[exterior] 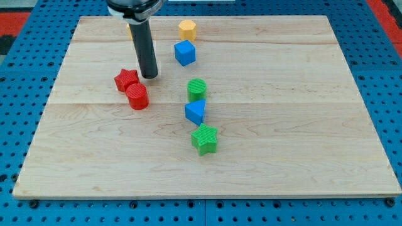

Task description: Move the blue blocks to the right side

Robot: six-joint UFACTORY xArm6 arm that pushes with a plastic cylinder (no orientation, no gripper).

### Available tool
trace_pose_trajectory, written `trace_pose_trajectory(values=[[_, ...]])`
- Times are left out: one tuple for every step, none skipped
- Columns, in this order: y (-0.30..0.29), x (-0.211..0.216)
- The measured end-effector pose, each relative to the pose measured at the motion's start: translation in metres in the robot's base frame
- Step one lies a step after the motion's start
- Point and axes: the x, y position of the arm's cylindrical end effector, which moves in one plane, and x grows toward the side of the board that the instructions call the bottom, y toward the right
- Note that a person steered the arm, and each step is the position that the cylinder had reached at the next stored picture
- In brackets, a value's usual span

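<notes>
A blue cube [184, 53] sits near the view's top centre, just below a yellow hexagonal block [187, 29]. A blue triangular block [196, 112] lies at the centre, between a green cylinder [196, 90] above it and a green star [205, 139] below it. My tip [149, 76] rests on the board left of the blue cube, just right of a red star [126, 80] and above a red cylinder [137, 96]. It touches no blue block.
An orange-yellow block [129, 29] is mostly hidden behind the rod at the view's top. The wooden board [301, 125] lies on a blue pegboard surface [377, 63].
</notes>
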Motion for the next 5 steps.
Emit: trace_pose_trajectory(values=[[0.002, -0.038], [0.016, -0.055], [0.126, -0.051], [0.217, -0.029], [0.212, 0.023]])
